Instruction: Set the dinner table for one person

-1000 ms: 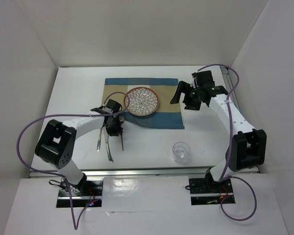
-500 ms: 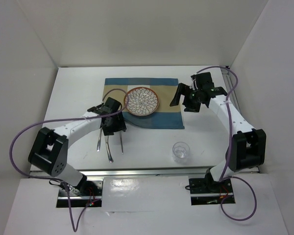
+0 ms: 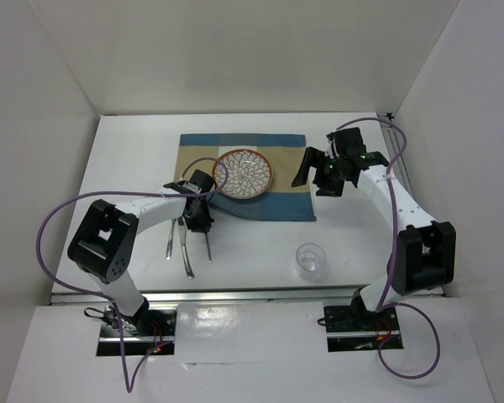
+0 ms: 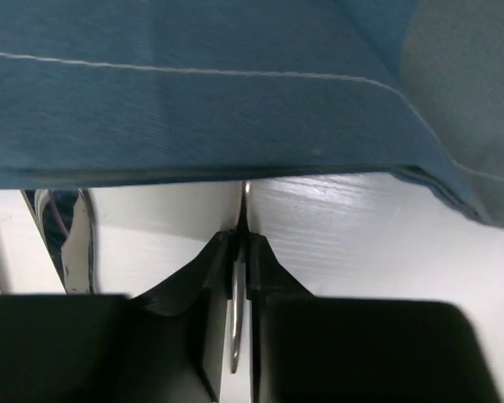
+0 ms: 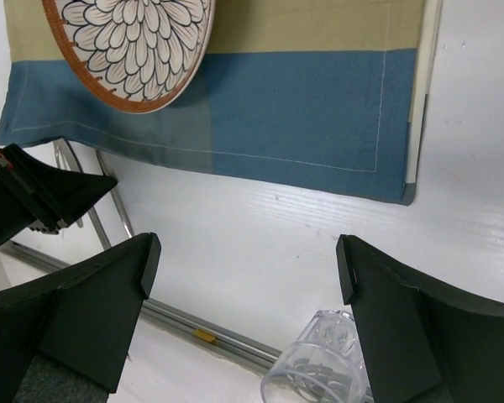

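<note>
A white table (image 3: pixel 126 168) with metal rails along its edges is seen from above. It fills the floor between plain white walls, lies just beyond the two arm bases, and carries everything else. A blue and tan striped mat (image 3: pixel 277 151) is laid across the middle of the far half of the table. The left arm (image 3: pixel 143 210) is stretched from the near left toward the mat's near left corner. The right arm (image 3: pixel 395 197) is raised along the right side and bent in toward the mat's right edge. A round plate (image 3: pixel 244 174) with a flower pattern and an orange-brown rim is set in the middle of the mat. A clear glass (image 3: pixel 311 259) stands upright on the bare table near the front rail, right of centre and apart from the mat. The right gripper (image 5: pixel 248 260) is held above the table by the mat's right near corner, its jaws spread wide in a released state. The left gripper (image 4: pixel 242 243) is lowered just beside the mat's near edge, its jaws clenched on a thin metal utensil (image 4: pixel 237 327). Which piece this is cannot be told. Three pieces of cutlery (image 3: pixel 186 256) are laid close together on the bare table under and just in front of this gripper, left of the glass.
</note>
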You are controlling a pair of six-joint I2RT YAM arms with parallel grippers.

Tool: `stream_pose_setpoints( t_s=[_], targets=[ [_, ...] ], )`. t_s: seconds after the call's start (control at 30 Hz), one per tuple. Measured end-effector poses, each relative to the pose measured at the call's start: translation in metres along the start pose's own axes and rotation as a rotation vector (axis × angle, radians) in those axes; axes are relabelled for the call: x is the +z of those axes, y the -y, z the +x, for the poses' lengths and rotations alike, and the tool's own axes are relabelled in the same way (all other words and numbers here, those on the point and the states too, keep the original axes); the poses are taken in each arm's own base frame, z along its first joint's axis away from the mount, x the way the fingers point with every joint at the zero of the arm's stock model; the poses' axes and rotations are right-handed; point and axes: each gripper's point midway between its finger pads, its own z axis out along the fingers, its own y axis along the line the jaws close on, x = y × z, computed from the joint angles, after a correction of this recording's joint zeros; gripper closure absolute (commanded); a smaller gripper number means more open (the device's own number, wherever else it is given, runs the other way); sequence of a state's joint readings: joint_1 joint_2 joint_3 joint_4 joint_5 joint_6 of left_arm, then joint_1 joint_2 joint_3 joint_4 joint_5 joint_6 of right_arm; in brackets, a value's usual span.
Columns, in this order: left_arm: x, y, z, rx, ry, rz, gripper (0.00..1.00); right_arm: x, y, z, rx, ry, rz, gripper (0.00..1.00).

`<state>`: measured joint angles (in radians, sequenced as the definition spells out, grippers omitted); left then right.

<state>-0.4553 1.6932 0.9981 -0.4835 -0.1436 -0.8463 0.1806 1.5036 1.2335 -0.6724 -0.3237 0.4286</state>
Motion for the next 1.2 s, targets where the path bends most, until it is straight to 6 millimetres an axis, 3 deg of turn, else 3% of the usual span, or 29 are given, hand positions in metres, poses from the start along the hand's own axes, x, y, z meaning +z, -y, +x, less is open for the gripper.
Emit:
stream_pose_setpoints(
  t_s=[0.07, 0.2, 0.3, 0.47, 0.67, 0.73, 0.93, 1.07, 1.2],
  targets=[
    [0.000, 0.002, -0.001, 0.001, 0.003, 0.003, 1.00, -0.001, 0.000, 0.000, 0.000, 0.002, 0.002, 0.00],
    [-0.003, 0.003, 0.003, -0.007, 0.007, 0.000, 1.00, -0.002, 0.001, -0.001, -0.001, 0.008, 0.008, 0.00],
    [-0.013, -0.007, 0.024, 0.009, -0.026, -0.017, 1.00, -0.003, 0.001, -0.002, -0.003, 0.018, 0.014, 0.00],
    [-0.055, -0.019, 0.065, 0.038, -0.082, 0.010, 1.00, -0.006, 0.002, -0.004, -0.006, 0.030, 0.019, 0.00],
    [-0.099, 0.002, 0.082, 0.142, -0.079, 0.110, 1.00, -0.007, 0.004, -0.006, -0.004, 0.040, 0.031, 0.00],
    [-0.111, 0.021, 0.074, 0.166, -0.084, 0.137, 1.00, -0.009, 0.007, -0.007, -0.005, 0.047, 0.042, 0.00],
    [-0.134, 0.127, 0.011, 0.190, 0.007, 0.320, 1.00, -0.039, 0.029, -0.015, 0.040, 0.128, 0.073, 0.00],
    [-0.118, 0.189, -0.020, 0.205, 0.020, 0.373, 1.00, -0.064, 0.037, -0.018, 0.054, 0.199, 0.102, 0.00],
    [-0.083, 0.239, -0.040, 0.216, 0.017, 0.404, 1.00, -0.079, 0.037, -0.018, 0.049, 0.239, 0.121, 0.00]
  ],
)
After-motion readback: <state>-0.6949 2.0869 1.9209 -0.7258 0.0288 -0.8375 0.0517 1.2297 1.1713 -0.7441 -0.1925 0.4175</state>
